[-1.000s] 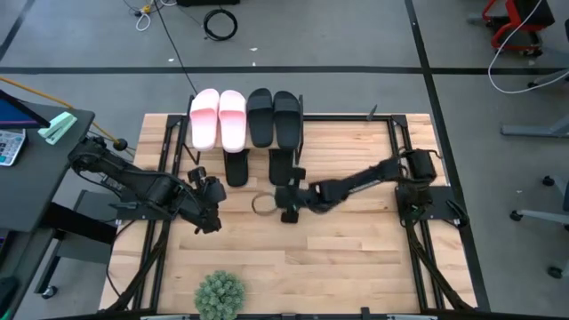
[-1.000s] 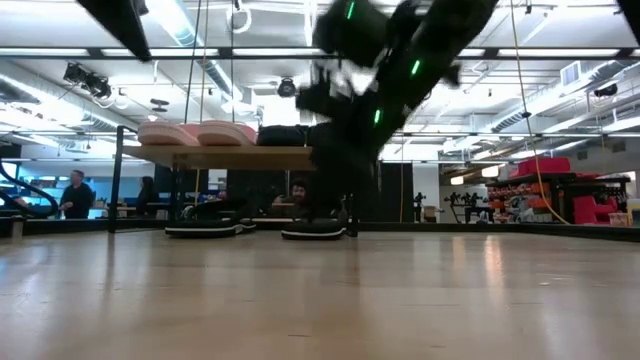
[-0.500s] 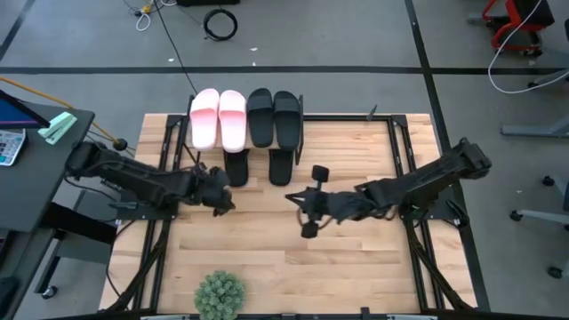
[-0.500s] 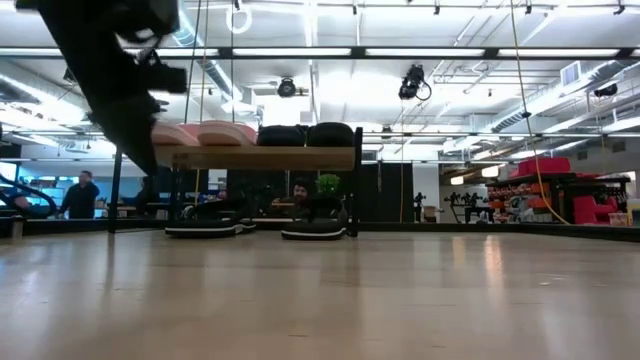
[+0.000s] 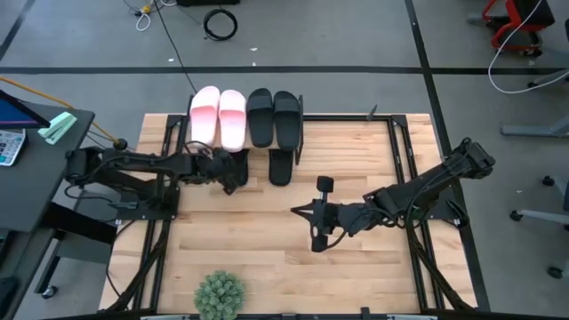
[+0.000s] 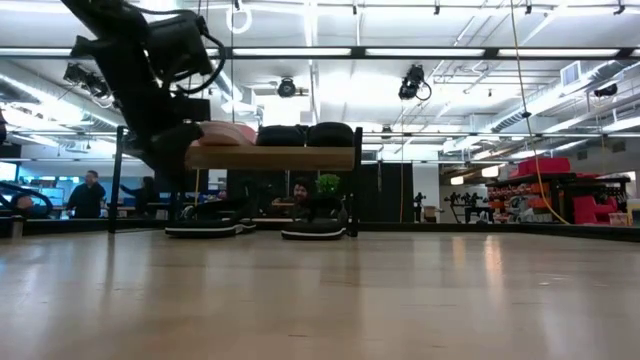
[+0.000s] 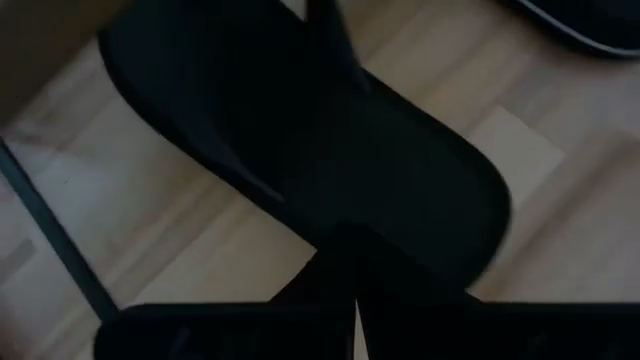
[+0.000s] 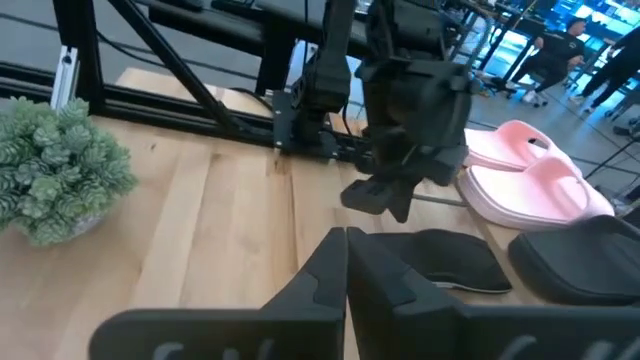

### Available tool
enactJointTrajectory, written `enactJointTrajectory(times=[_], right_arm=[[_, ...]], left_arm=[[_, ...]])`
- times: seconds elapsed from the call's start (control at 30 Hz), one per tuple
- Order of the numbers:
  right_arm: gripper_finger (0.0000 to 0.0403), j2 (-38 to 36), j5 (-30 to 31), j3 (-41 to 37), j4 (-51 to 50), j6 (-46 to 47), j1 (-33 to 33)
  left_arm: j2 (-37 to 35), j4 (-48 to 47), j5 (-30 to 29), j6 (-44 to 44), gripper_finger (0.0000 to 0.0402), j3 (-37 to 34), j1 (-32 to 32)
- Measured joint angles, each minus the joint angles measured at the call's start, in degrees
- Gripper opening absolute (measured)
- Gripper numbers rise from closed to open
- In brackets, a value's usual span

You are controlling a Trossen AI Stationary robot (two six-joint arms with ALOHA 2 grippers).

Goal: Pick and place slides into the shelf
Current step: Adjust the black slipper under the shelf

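The shelf (image 6: 270,157) stands at the table's far edge, with two pale pink slides (image 5: 219,117) and two wide black slides (image 5: 274,116) lying on its top board. Two thinner black slides rest flat on the table under it, heels sticking out toward the near side: the left one (image 7: 330,130) and the right one (image 5: 280,166). My left gripper (image 7: 350,285) is shut and hovers just above the left thin slide's heel, also shown in the high view (image 5: 229,169). My right gripper (image 8: 347,270) is shut and hangs over bare table near the middle (image 5: 302,213).
A small potted plant (image 5: 219,295) sits at the near edge. Black frame rails (image 5: 160,187) run along the table's left and right sides. Open wooden tabletop lies between the shelf and the plant. People stand in the room beyond the table (image 6: 88,195).
My left gripper has moved from the open table toward the far edge and now hangs over the left thin slide. My right gripper has drawn back from the right thin slide, toward the near and right edges. The slides have stayed where they were.
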Motion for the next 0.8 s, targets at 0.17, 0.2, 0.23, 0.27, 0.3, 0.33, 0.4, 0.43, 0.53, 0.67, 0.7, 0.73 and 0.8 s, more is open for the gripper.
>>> enactJointTrajectory(times=[0.17,0.2,0.23,0.27,0.3,0.33,0.4,0.43,0.53,0.67,0.7,0.73,0.8], right_arm=[[0.0012,0.0,0.0,0.0,-0.7,-0.8,-0.1],[0.0012,0.0,0.0,0.0,-1.4,-0.9,-0.1],[0.0012,0.0,0.0,0.0,-2.1,-0.9,-0.1],[0.0011,0.0,0.0,0.0,-2.6,-0.9,-0.1],[0.0011,0.0,0.0,0.0,-2.7,-0.9,-0.1],[0.0011,0.0,0.0,0.0,-2.7,-0.9,-0.1],[0.0011,0.0,0.0,0.0,-2.8,-0.9,-0.1],[0.0012,0.0,0.0,0.0,-2.8,-0.9,-0.1],[0.0013,0.0,0.0,0.0,-3.2,-0.9,-0.1],[0.0012,0.0,0.0,0.0,-3.6,-0.9,-0.1],[0.0011,0.0,0.0,0.0,-3.7,-0.9,-0.1],[0.0011,0.0,0.0,0.0,-3.7,-0.9,-0.1],[0.0012,0.0,0.0,0.0,-3.7,-0.9,-0.1]], left_arm=[[0.3,2.9,2.3,0.7,0.0003,0.0,2.5],[0.7,4.0,2.3,0.9,0.0003,0.0,2.4],[1.2,4.9,2.5,1.4,0.0003,0.0,2.4],[1.7,5.7,2.5,1.9,0.0002,0.0,2.4],[2.6,6.7,2.5,2.2,0.0002,0.0,2.5],[3.5,7.4,2.7,2.3,0.0002,0.0,2.5],[5.1,7.8,2.5,2.3,0.0003,0.1,2.5],[5.9,8.1,3.3,2.3,0.0003,0.1,2.5],[8.0,9.3,2.9,2.1,0.0002,0.0,2.5],[10.4,11.4,2.7,1.5,0.0002,0.1,3.0],[10.8,11.8,2.6,1.4,0.0002,0.1,3.0],[11.1,12.0,2.5,1.4,0.0002,0.2,3.0],[11.6,12.5,2.6,1.0,0.0002,0.1,2.7]])
